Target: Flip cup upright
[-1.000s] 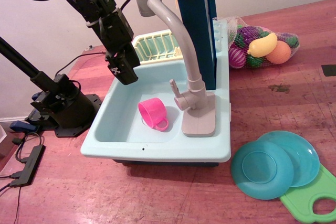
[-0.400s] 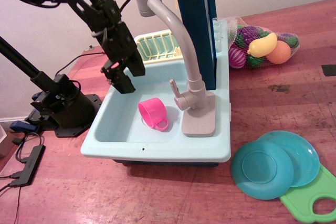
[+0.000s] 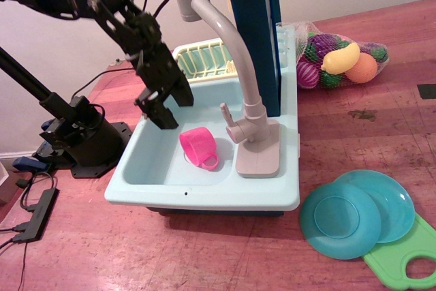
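The hot-pink cup [image 3: 197, 146] lies tipped over on the floor of the light-blue toy sink [image 3: 204, 192], with its loop handle pointing toward the front. My black gripper [image 3: 172, 108] hangs over the basin's back left part, above and to the left of the cup and apart from it. Its jaws stand apart with nothing between them.
A grey faucet [image 3: 235, 59] and its base stand just right of the cup, with a blue column behind. A cream dish rack [image 3: 201, 59] sits at the sink's back. Two teal plates [image 3: 354, 216], a green board [image 3: 402, 253] and a bag of toy fruit [image 3: 340, 59] lie to the right.
The gripper has moved down and slightly right, lower into the basin and closer to the cup. The cup has not moved.
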You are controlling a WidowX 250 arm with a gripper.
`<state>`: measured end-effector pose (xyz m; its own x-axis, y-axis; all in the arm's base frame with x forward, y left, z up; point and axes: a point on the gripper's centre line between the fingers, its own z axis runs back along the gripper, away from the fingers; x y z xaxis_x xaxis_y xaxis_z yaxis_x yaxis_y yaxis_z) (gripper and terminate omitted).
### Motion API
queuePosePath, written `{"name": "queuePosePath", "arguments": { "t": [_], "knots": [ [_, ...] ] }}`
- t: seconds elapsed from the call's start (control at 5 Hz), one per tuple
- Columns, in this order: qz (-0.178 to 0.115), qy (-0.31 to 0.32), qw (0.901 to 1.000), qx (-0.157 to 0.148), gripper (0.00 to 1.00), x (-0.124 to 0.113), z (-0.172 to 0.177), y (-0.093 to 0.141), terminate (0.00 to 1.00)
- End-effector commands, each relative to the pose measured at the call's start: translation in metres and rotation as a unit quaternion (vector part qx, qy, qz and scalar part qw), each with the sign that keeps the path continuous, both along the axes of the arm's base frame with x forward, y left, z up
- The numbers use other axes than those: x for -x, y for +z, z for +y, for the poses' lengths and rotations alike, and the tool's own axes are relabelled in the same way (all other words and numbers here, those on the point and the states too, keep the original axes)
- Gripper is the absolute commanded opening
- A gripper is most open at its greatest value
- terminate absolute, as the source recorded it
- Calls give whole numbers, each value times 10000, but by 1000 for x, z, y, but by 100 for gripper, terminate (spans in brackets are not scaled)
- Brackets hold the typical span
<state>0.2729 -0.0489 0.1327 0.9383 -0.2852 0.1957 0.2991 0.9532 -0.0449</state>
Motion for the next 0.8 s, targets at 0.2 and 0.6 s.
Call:
{"name": "queuePosePath", "arguments": {
  "t": [0.2, 0.6],
  "knots": [
    [-74, -307, 9995, 36, 100, -15, -14, -33, 0],
    [-190, -367, 9991, 69, 100, -39, -26, -53, 0]
  ]
}}
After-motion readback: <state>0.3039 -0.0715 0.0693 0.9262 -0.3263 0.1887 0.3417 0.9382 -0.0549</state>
